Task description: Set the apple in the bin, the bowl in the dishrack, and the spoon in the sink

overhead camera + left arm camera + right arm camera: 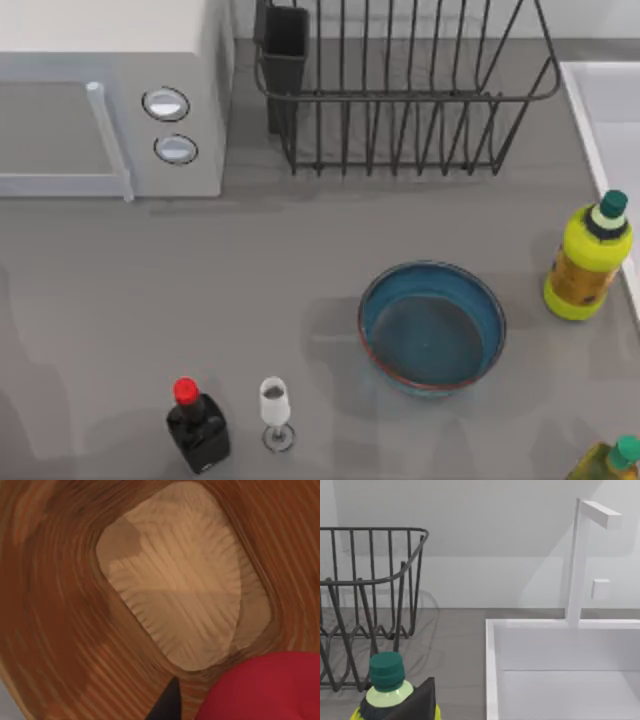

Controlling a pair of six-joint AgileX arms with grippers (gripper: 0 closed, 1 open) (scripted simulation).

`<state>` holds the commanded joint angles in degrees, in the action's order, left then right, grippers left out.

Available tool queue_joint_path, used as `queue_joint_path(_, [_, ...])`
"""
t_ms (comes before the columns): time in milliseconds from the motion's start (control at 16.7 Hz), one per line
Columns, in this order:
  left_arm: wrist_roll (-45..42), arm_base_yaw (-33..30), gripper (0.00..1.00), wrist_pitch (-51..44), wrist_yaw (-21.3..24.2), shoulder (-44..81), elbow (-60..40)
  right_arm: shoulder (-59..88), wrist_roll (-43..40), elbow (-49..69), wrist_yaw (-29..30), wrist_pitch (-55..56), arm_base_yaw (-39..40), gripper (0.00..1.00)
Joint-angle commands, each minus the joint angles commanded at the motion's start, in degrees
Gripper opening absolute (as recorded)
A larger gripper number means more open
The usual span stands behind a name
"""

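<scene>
One bowl [432,325], one dishrack [400,85], two yellow bottles [588,258], one apple [265,687].

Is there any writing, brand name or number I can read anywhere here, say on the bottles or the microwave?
None can be read.
Yellow bottle: its orange label carries no legible words.
Black bottle with the red cap: no legible text.
Microwave: two round knobs, no readable markings beside them.
Bowl, dishrack, sink: plain.

From my seat the apple [260,687] is cut off at the frame edge over the wooden bin [60,605]. Overhead, the sink [610,120] runs off the edge past the dishrack [400,90], whose top is cropped too.
</scene>
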<state>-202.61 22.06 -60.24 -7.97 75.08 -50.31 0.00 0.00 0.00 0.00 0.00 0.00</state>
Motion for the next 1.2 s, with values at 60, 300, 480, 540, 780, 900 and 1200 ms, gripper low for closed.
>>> queue_joint_path(60, [-0.3, 0.2, 0.00, 0.9, 0.0, 0.2, 0.8, 0.0, 0.0, 0.0, 0.0, 0.0, 0.0, 1.00])
queue_joint_path(300, [-0.3, 0.2, 0.00, 1.2, 0.0, 0.3, 1.1, 0.0, 0.0, 0.0, 0.0, 0.0, 0.0, 1.00])
queue_joint_path(480, [-0.3, 0.2, 0.23, 1.2, 0.0, 0.3, 1.1, 0.0, 0.0, 0.0, 0.0, 0.0, 0.0, 1.00])
queue_joint_path(540, [-0.3, 0.2, 0.30, 1.2, 0.0, 0.3, 1.1, 0.0, 0.0, 0.0, 0.0, 0.0, 0.0, 1.00])
queue_joint_path(780, [-0.3, 0.2, 0.60, 1.2, 0.0, 0.3, 1.1, 0.0, 0.0, 0.0, 0.0, 0.0, 0.0, 1.00])
queue_joint_path(900, [-0.3, 0.2, 0.75, 1.2, 0.0, 0.3, 1.1, 0.0, 0.0, 0.0, 0.0, 0.0, 0.0, 1.00])
queue_joint_path(1200, [-0.3, 0.2, 1.00, 1.2, 0.0, 0.3, 1.1, 0.0, 0.0, 0.0, 0.0, 0.0, 0.0, 1.00])
